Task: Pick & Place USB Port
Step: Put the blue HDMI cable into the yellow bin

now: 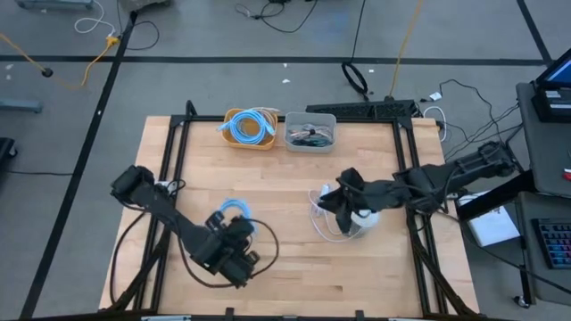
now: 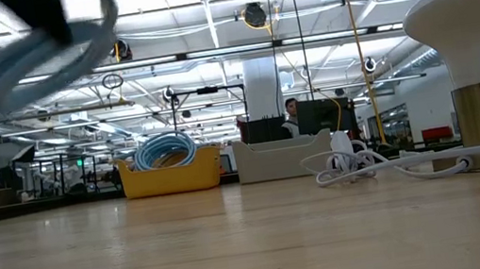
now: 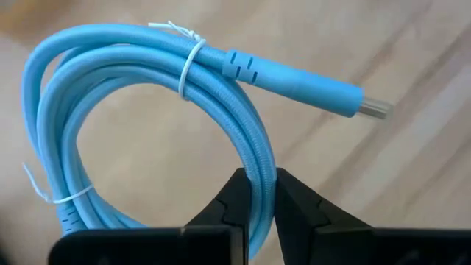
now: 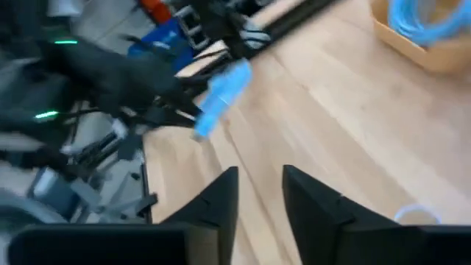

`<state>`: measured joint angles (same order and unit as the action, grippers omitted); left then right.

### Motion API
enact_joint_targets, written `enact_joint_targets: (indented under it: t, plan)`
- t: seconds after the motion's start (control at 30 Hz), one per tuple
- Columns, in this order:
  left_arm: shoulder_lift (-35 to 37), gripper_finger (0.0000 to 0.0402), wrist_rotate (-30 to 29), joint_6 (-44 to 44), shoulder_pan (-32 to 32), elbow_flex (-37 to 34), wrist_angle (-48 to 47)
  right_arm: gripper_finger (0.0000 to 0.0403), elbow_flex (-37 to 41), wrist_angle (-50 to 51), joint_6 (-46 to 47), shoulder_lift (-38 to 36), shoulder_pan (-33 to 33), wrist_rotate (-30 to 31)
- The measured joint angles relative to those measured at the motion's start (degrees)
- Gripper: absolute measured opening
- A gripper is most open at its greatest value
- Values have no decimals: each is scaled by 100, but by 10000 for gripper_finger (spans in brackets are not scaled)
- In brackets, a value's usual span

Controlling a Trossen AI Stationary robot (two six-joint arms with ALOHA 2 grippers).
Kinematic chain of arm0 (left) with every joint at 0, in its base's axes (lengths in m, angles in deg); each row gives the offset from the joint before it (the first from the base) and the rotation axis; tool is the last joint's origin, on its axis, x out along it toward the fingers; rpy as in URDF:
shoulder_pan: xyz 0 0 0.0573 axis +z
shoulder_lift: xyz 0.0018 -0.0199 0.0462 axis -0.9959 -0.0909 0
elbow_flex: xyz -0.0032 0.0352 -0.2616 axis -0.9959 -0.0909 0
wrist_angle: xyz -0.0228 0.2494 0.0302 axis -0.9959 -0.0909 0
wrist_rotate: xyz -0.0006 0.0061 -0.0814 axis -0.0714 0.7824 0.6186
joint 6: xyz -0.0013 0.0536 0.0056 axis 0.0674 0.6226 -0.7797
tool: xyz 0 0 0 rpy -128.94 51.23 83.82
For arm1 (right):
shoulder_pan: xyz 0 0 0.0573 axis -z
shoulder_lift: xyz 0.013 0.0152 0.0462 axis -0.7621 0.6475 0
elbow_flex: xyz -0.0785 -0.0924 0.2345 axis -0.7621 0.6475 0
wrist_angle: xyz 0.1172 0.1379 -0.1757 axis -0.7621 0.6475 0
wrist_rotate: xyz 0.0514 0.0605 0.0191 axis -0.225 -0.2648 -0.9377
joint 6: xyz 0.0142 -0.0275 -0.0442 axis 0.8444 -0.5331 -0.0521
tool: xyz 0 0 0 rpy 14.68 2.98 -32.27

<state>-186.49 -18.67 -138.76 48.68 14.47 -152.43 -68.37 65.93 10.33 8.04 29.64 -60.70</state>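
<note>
One coiled blue USB cable (image 3: 147, 96), round-sectioned and bound by two white ties, was clamped between the narrowly parted fingers of the left gripper (image 3: 257, 213), raised off the wooden table (image 1: 285, 276) at its front left. Its straight moulded plug ended in a metal tip and pointed away from the gripper. The right gripper (image 4: 259, 193) hovered with empty jaws partly open. Two bins stood at the rear: one yellow bin (image 1: 249, 129) holding blue cable, one grey bin (image 1: 310, 131).
</note>
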Motion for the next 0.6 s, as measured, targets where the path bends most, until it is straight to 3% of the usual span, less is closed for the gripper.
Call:
enact_joint_targets:
  t: [0.13,0.3,0.43,0.6]
  plan:
    - [-321,36,-383,935,124,1318,-637,144,469,-401,954,2,545,-815]
    - [-1196,36,-272,2608,281,2829,-994,185,1580,-2668,2217,4,1070,-2451]
    - [-1677,36,13,3268,328,3434,-981,204,2230,-3976,2876,7,1253,-2852]
    - [-1799,36,55,3371,302,3544,-994,208,2337,-3950,2912,4,1258,-3007]
